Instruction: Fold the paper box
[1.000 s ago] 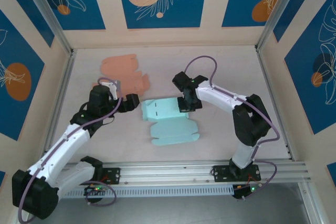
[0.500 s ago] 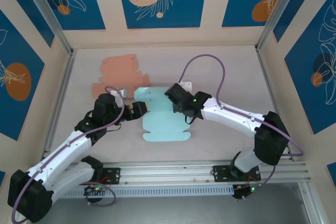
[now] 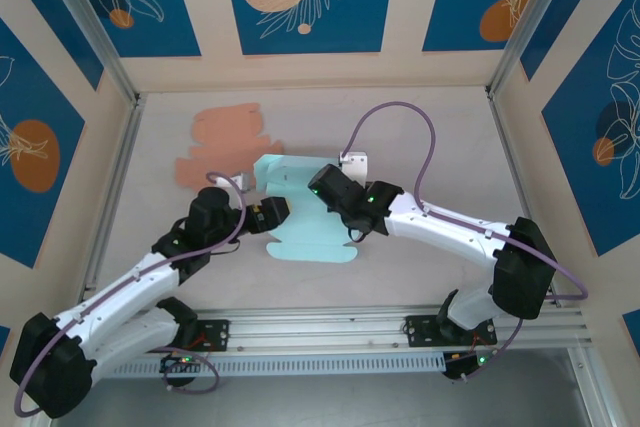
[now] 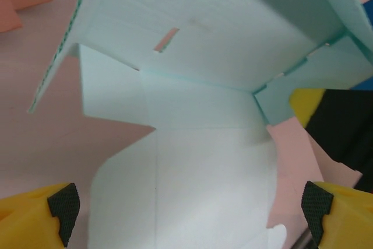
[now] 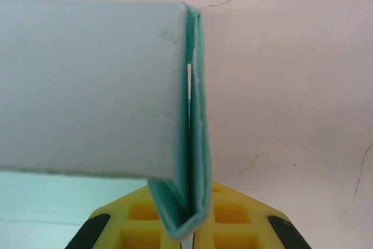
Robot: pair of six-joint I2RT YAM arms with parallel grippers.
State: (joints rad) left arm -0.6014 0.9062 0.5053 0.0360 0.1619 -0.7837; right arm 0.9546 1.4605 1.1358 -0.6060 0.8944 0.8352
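Top view, with both wrist views. The teal paper box (image 3: 312,239) lies partly folded near the middle of the table (image 3: 440,137). We read its long axis as running from about eleven o'clock to five o'clock, with the far panel raised off the surface. The right gripper (image 3: 324,187) sits at the two o'clock side. Its wrist view shows the jaws pressed together on a doubled flap of the sheet, which rises edge-on between them. The left gripper (image 3: 279,213) stands with its fingers wide apart and nothing between them gripped. The box lies at three o'clock from it, just beside the fingertips, and it is the nearer arm to the flat, unfolded near panel. We judge that the next crease depends on this sideways approach. An orange blank (image 3: 225,147) lies apart at ten o'clock. The right wrist covers the fold line from above, the held flap hides the right fingertips, and we cannot tell whether the left fingers touch the sheet.
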